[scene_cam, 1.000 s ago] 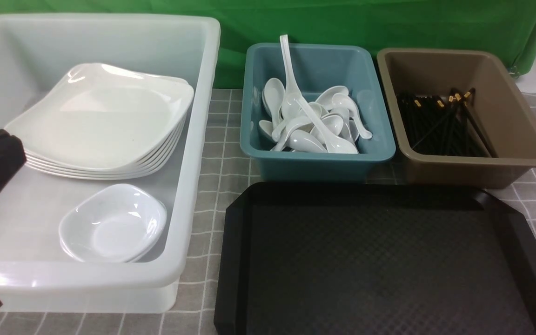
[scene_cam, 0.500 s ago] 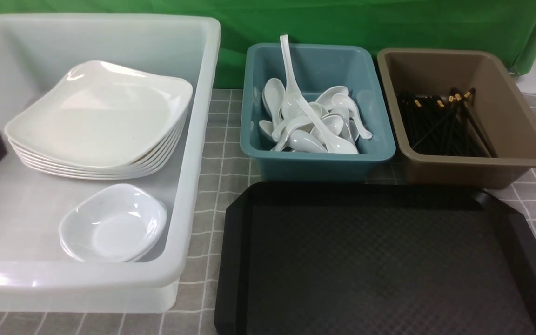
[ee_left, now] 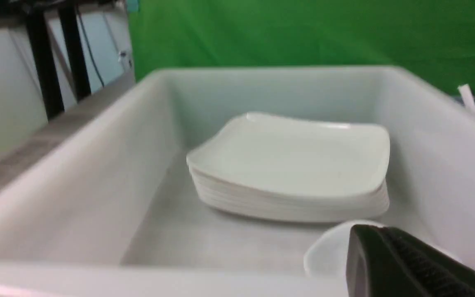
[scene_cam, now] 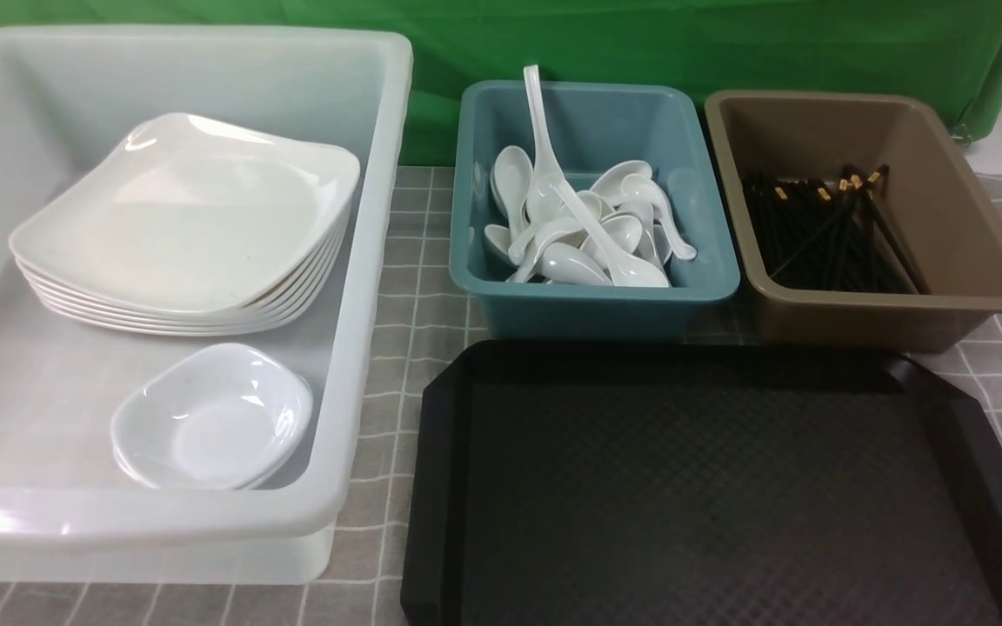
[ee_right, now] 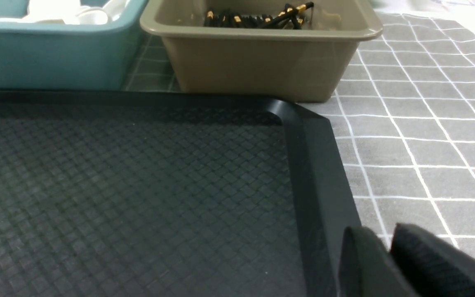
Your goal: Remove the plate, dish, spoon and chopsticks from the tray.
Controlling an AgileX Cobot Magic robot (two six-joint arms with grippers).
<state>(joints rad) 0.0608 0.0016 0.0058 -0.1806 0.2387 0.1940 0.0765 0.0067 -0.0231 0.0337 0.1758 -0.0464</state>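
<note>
Fingers [ee_left: 365,264] shut, the left gripper [ee_left: 371,231] points toward the white tub [ee_left: 221,282]

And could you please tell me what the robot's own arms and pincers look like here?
Only the tips show: the left pincer has dark, nearly black fingers, long and straight-edged. The right pincer has dark grey to black ones, blurred. I see no markings or cables on either; the arms themselves are out of view.

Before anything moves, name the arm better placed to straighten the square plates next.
Left, I'd judge. The left gripper is shut, and its wrist view faces the white tub holding those square plates. The right wrist view faces the black tray, farther from them.
</note>
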